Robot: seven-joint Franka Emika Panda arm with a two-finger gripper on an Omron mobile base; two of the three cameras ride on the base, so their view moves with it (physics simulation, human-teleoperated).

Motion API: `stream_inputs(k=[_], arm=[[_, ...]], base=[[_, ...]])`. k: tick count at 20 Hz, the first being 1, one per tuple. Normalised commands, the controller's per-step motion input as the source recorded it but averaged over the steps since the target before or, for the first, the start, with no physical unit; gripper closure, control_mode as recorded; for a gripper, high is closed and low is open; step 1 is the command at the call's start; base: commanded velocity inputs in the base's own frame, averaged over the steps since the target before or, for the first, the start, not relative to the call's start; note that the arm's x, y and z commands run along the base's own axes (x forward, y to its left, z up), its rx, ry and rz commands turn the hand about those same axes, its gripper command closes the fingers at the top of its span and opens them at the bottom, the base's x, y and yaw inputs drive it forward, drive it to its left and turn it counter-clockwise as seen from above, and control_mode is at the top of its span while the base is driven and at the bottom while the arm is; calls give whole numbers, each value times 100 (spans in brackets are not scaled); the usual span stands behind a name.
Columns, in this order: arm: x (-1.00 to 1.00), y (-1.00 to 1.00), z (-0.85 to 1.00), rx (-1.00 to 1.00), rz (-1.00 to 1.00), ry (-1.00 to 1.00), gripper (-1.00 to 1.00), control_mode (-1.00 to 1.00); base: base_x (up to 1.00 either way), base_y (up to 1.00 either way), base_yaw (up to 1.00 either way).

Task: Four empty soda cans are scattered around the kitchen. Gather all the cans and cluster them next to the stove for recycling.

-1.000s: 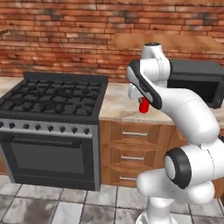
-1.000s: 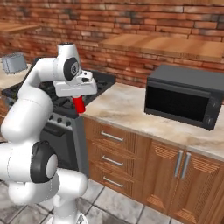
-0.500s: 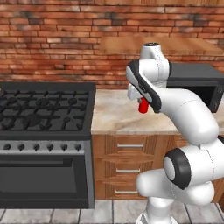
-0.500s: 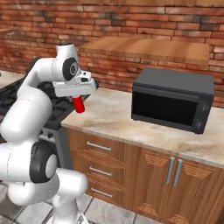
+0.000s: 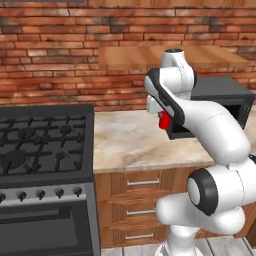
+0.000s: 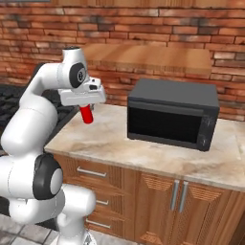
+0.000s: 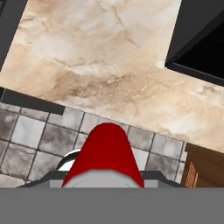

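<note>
Soda can (image 6: 86, 115), red, hangs upright from the gripper (image 6: 86, 108), raised above the marble countertop (image 6: 143, 153) between the stove (image 5: 42, 145) and the microwave (image 6: 172, 114). We note the fingers closed on its upper part, its lower body projecting beneath the hand. We see the arm folded at the elbow, its forearm reaching level over the counter's front, the hand pointing straight down. In the hand view the can (image 7: 104, 153) points at the counter edge and the tiled floor (image 7: 30, 140).
</note>
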Motion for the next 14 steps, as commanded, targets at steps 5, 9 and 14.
stream_inputs(k=[5, 9, 14], arm=[[0, 0, 0, 0, 0, 0, 100, 100], [0, 0, 0, 0, 0, 0, 100, 100], [0, 0, 0, 0, 0, 0, 100, 100]], base=[[34, 27, -21], [35, 27, -21], [30, 26, -21]])
